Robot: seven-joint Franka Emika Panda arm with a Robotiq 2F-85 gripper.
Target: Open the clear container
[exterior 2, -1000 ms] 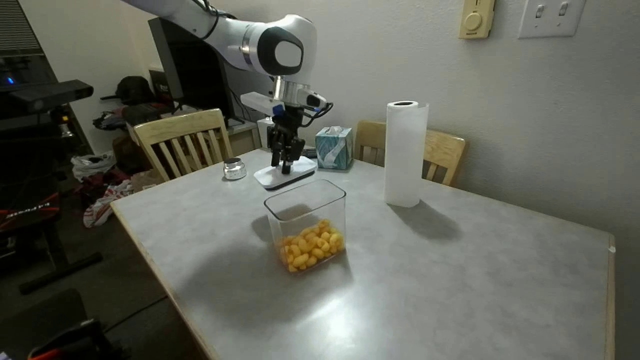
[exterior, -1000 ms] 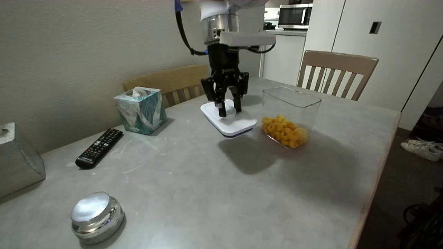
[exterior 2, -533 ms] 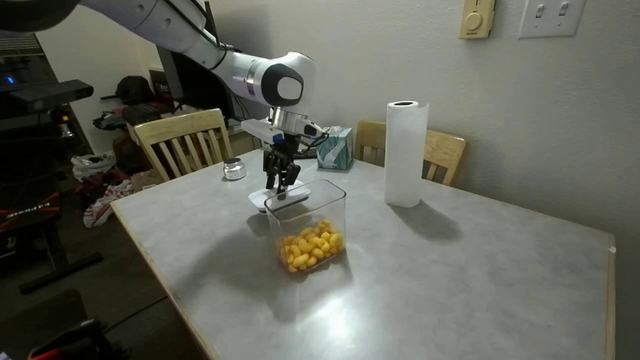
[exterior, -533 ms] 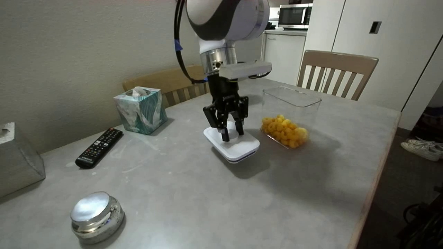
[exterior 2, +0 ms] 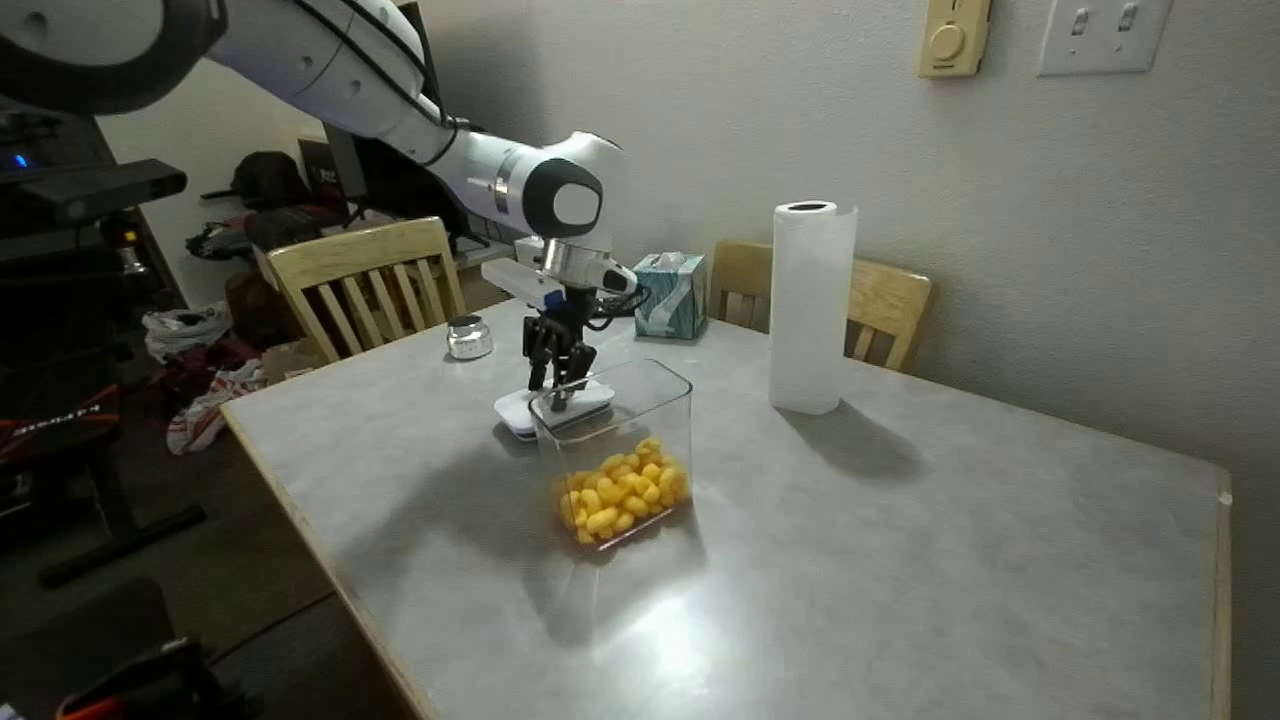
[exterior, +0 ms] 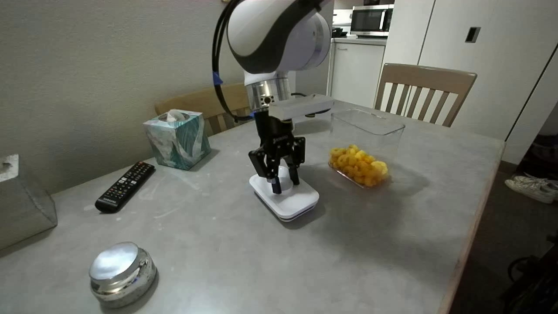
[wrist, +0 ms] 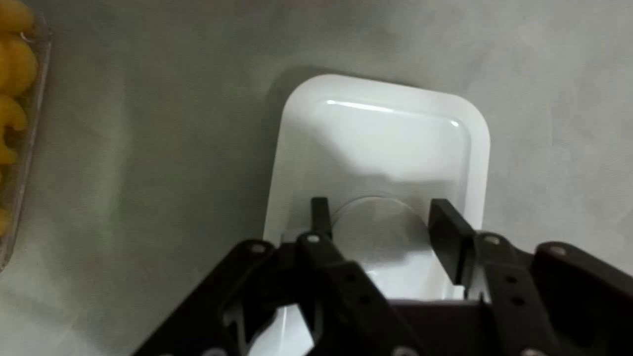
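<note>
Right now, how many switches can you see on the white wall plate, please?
2: the left switch and right switch, side by side on the white wall plate; its top is cut off.

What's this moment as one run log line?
tool: holding white lid by round knob; lid touching table: unclear; clear container: open, yellow-orange puffs inside

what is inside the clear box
Yellow puffs lie in the bottom of the clear box, as both exterior views show. Whatever sits deeper in the pile is hidden by the outer puffs.
</note>
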